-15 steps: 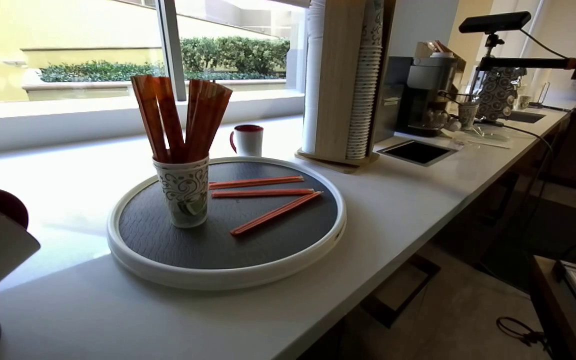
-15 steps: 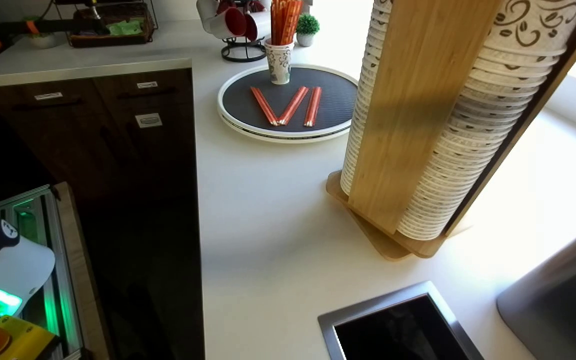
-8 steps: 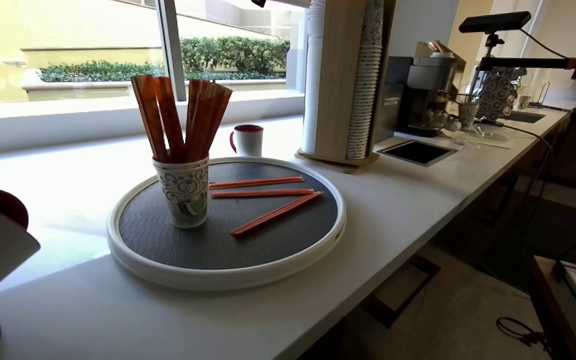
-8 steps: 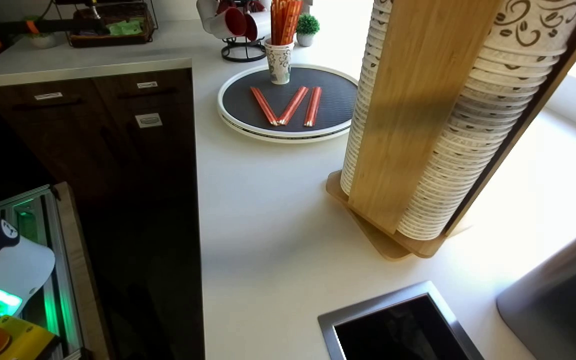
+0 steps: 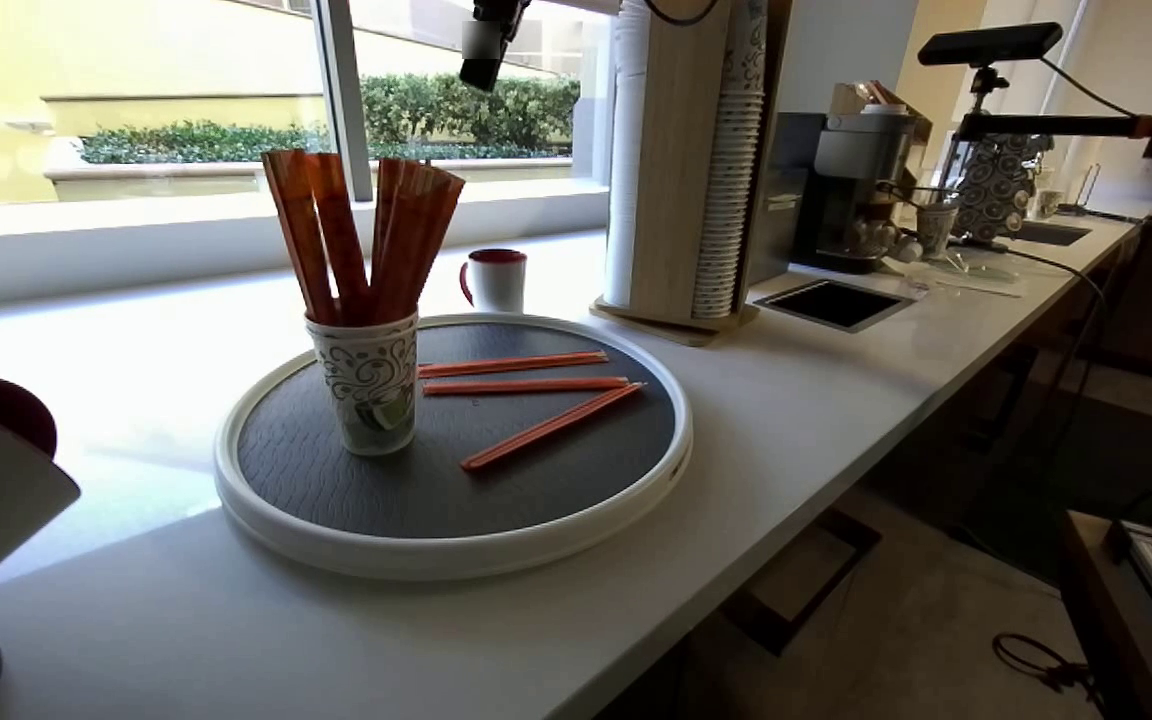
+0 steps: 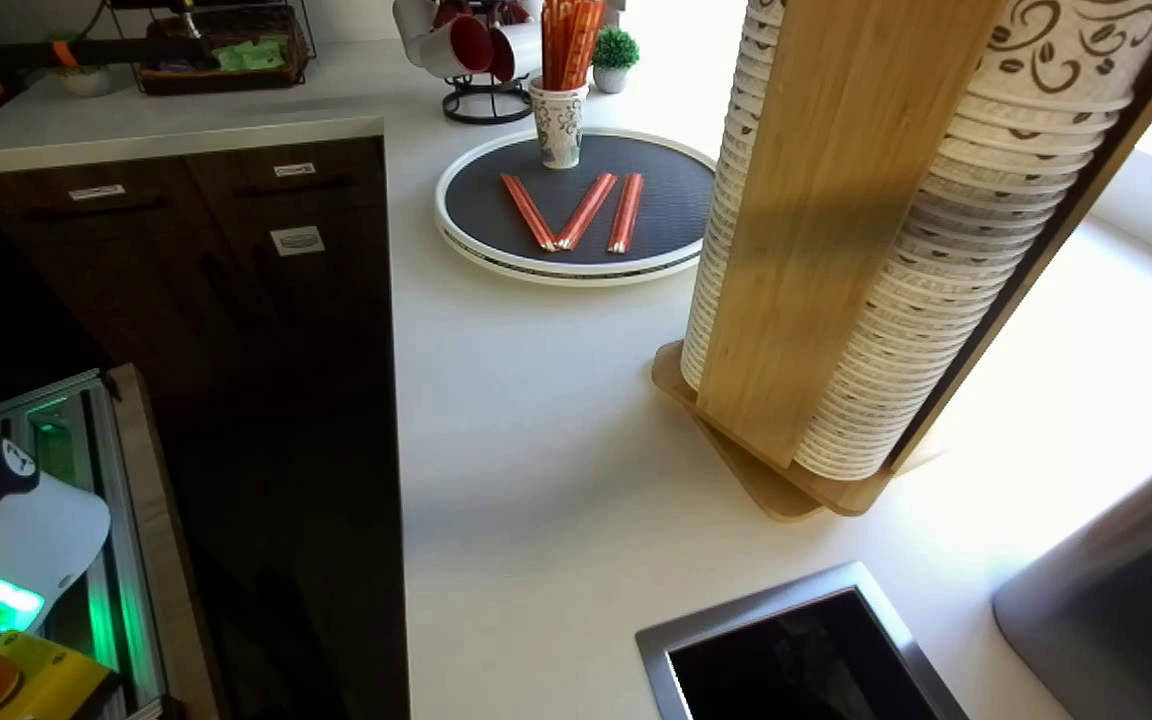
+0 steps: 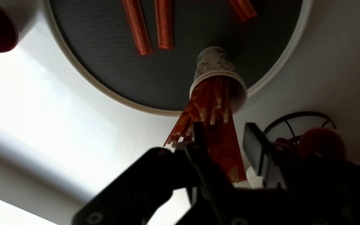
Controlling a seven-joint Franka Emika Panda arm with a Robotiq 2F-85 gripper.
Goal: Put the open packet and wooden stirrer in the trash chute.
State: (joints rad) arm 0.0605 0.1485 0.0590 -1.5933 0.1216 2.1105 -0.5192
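In the wrist view my gripper hangs above a patterned paper cup full of red packets with pale stick ends. Its fingers stand apart and those packets show below the gap; I see no grip on them. In an exterior view one black fingertip comes down from the top, above and behind the cup. Three red packets lie on the round dark tray; whether any is the open packet I cannot tell. No loose wooden stirrer is in view. The trash chute is a steel-rimmed square opening in the counter.
A tall wooden cup dispenser stands between tray and chute. A white mug with red inside is behind the tray. Beside the tray is a black mug rack. A dark grey metal appliance stands by the chute.
The gripper has come down into view at the top of an exterior view. Cup, packets and tray stay as they were.
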